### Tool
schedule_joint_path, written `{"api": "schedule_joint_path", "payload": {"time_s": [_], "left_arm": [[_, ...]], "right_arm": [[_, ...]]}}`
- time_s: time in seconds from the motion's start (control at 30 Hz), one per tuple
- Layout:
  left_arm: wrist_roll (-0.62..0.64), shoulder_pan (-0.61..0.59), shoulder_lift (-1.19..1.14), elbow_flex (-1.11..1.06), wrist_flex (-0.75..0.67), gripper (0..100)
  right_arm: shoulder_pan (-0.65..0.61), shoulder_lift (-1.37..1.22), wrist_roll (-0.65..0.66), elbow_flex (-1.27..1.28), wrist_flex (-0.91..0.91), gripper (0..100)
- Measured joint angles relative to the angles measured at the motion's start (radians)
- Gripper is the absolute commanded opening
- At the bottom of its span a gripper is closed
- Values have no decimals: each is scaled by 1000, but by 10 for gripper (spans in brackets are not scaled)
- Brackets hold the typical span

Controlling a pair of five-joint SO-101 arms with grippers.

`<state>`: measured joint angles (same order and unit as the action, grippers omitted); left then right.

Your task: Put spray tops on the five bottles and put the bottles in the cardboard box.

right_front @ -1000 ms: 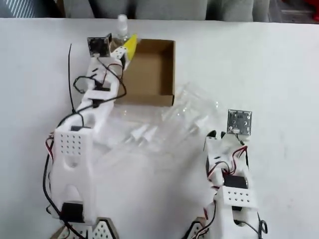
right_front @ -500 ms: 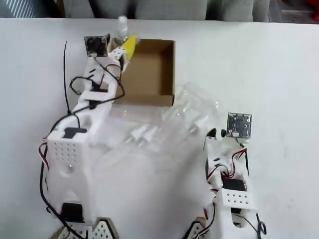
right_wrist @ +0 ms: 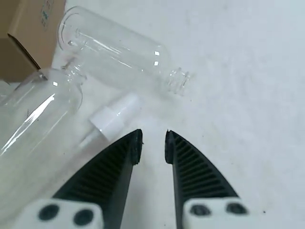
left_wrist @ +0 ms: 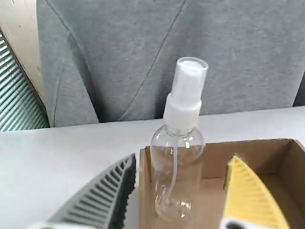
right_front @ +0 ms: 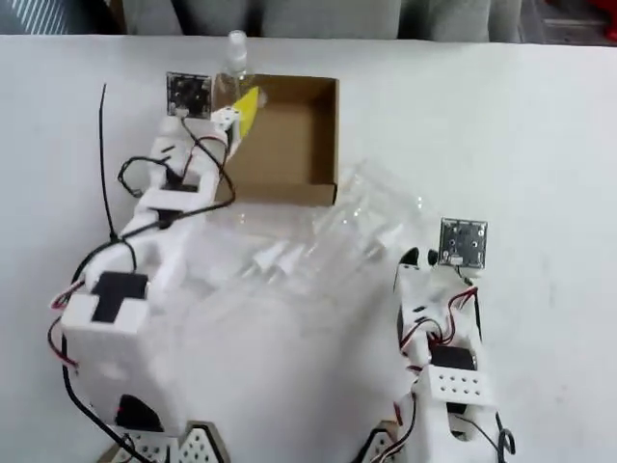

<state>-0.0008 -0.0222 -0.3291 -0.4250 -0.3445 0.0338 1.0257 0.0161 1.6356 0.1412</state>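
A clear bottle with a white spray top (left_wrist: 178, 157) stands upright in the far left corner of the open cardboard box (right_front: 289, 135). My left gripper (left_wrist: 182, 160) is open around it, its grey and yellow fingers (left_wrist: 243, 191) clear of the glass on either side. Several clear uncapped bottles (right_front: 371, 203) and loose white spray tops (right_front: 272, 258) lie on the table in front of the box. My right gripper (right_wrist: 152, 143) hovers low over the table with a narrow gap and nothing in it, just short of a spray top (right_wrist: 114, 117) and an uncapped bottle (right_wrist: 119, 52).
The box's brown wall (left_wrist: 267, 148) and one corner (right_wrist: 21, 28) show in the wrist views. Black and red cables hang off both arms (right_front: 439, 338). Bare white table (right_front: 540, 135) lies to the right of the box. Grey fabric runs behind the far edge.
My left arm's lower part has swung left and its wrist has shifted slightly at the box corner. The capped bottle stays upright. The right arm has barely moved.
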Motion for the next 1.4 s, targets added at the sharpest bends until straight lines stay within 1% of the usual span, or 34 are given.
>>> {"api": "schedule_joint_path", "payload": {"time_s": [0.1,0.2,0.4,0.5,0.57,0.63,0.77,0.93,0.97,1.03,1.17,1.27,1.4], "left_arm": [[0,-6,109,-18,120,294],[0,-15,219,-25,270,294],[0,-35,411,-25,641,282],[0,-69,489,-25,795,194],[0,-107,534,-25,865,130],[0,-157,565,-25,919,100],[0,-258,618,-25,1030,142],[0,-373,666,-25,1234,194],[-14,-394,674,-25,1278,197],[-87,-430,690,-25,1369,194],[-330,-440,718,-87,1517,195],[-485,-440,753,-181,1534,199],[-520,-454,852,-328,1471,200]], "right_arm": [[0,0,0,0,0,63],[0,0,0,0,0,63],[0,0,0,0,0,63],[0,0,0,0,0,63],[0,0,0,0,0,63],[0,0,0,0,0,63],[0,0,0,0,0,63],[0,0,0,0,0,63],[0,0,0,0,0,63],[0,0,0,0,0,63],[0,0,0,0,0,63],[0,0,0,0,0,63],[0,0,0,0,0,63]]}}
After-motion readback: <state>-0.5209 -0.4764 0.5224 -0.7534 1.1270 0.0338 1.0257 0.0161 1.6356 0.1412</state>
